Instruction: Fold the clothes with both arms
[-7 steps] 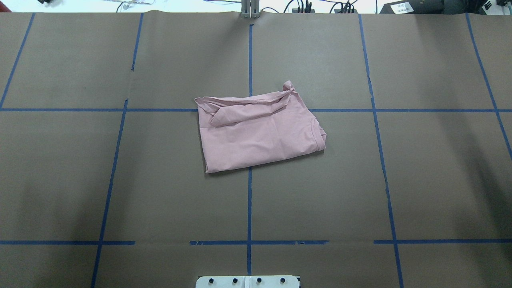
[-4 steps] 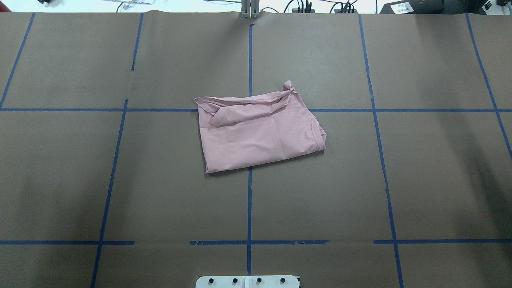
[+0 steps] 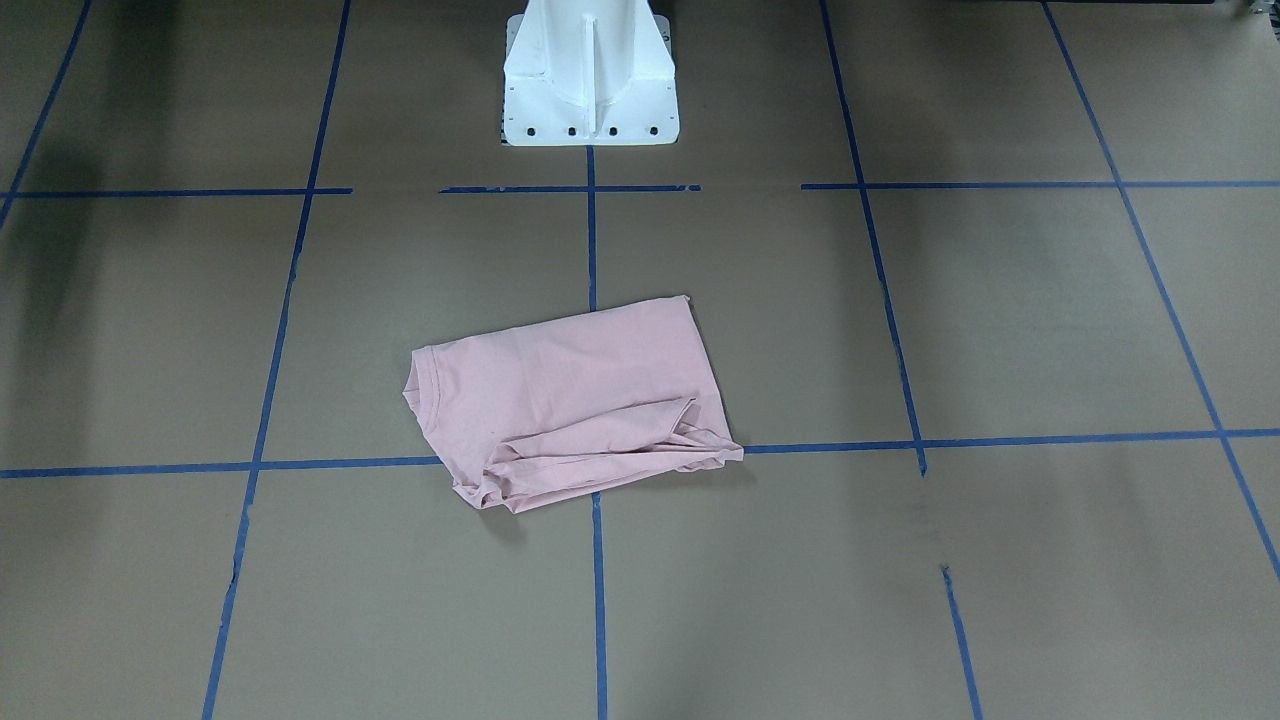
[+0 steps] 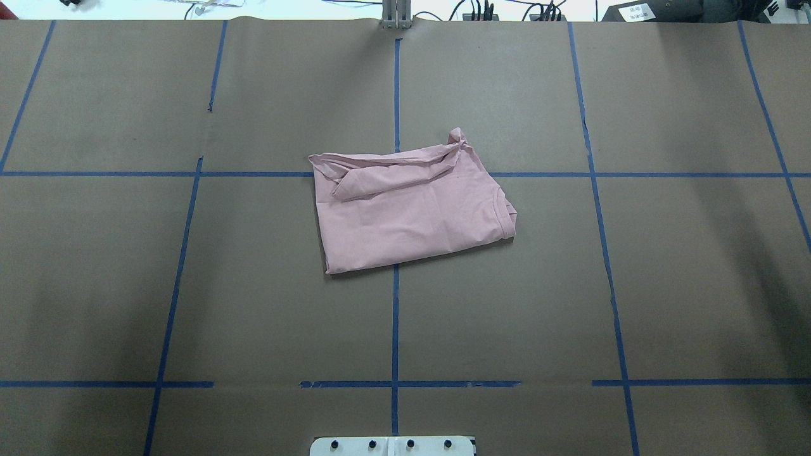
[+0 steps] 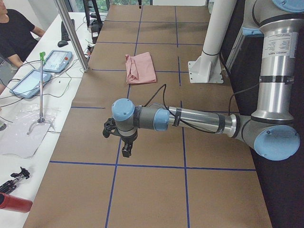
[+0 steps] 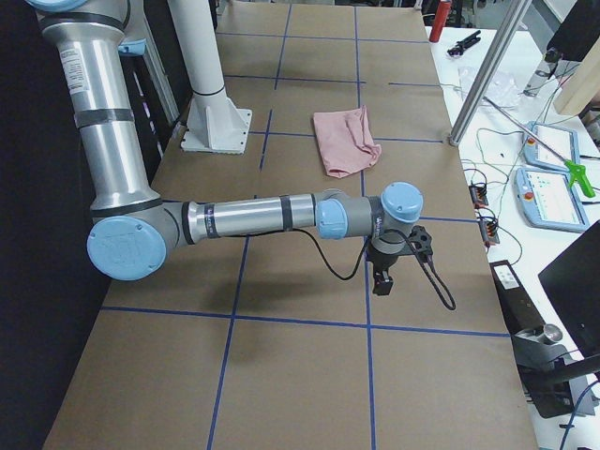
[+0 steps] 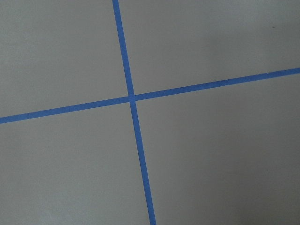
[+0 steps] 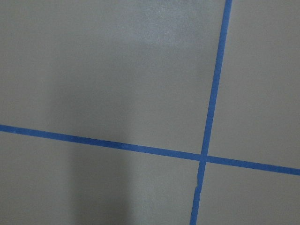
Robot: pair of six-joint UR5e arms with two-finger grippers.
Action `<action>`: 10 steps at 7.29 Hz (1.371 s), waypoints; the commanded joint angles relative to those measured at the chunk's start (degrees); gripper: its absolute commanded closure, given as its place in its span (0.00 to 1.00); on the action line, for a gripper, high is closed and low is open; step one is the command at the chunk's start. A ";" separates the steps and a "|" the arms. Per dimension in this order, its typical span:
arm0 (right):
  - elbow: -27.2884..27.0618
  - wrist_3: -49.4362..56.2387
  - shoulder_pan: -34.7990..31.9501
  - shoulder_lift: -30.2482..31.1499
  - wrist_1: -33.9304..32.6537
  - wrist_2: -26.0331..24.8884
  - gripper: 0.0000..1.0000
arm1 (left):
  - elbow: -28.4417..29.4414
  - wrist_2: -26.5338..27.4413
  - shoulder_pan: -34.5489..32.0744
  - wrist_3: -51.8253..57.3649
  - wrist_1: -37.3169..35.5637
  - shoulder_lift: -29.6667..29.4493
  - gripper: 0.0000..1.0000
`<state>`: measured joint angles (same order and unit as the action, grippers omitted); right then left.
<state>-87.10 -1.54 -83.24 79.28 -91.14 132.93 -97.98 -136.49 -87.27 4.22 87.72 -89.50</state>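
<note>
The pale pink T-shirt (image 4: 408, 206) lies folded into a rough rectangle at the table's middle, with a bunched edge on its far side and the ribbed collar at its right. It also shows in the front-facing view (image 3: 570, 405), the left view (image 5: 140, 68) and the right view (image 6: 345, 139). Its print is hidden. My left gripper (image 5: 125, 150) hangs above the table at its left end, far from the shirt. My right gripper (image 6: 381, 282) hangs above the right end, also far away. I cannot tell whether either is open or shut.
Brown paper with blue tape grid lines (image 4: 395, 329) covers the table. The white pedestal base (image 3: 588, 75) stands at the robot's side. Tablets (image 5: 57, 61), cables and a metal post (image 5: 71, 33) lie along the far table edge. An operator (image 5: 14, 33) sits there.
</note>
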 commanded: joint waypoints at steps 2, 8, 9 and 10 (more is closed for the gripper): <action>0.17 0.05 -0.25 0.52 -0.09 1.88 0.00 | -0.02 -0.09 0.00 0.00 0.00 0.29 0.00; 0.17 0.05 -0.43 1.14 -0.09 2.07 0.00 | -0.10 0.00 0.00 0.00 0.00 0.38 0.00; 0.17 0.05 -0.43 1.14 -0.09 2.07 0.00 | -0.10 0.00 0.00 0.00 0.00 0.38 0.00; 0.17 0.05 -0.43 1.14 -0.09 2.33 0.00 | -0.10 0.00 0.00 -0.09 0.00 0.38 0.00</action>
<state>-86.93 -1.49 -83.67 80.39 -91.23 135.06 -98.08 -136.49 -87.27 4.20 87.71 -89.13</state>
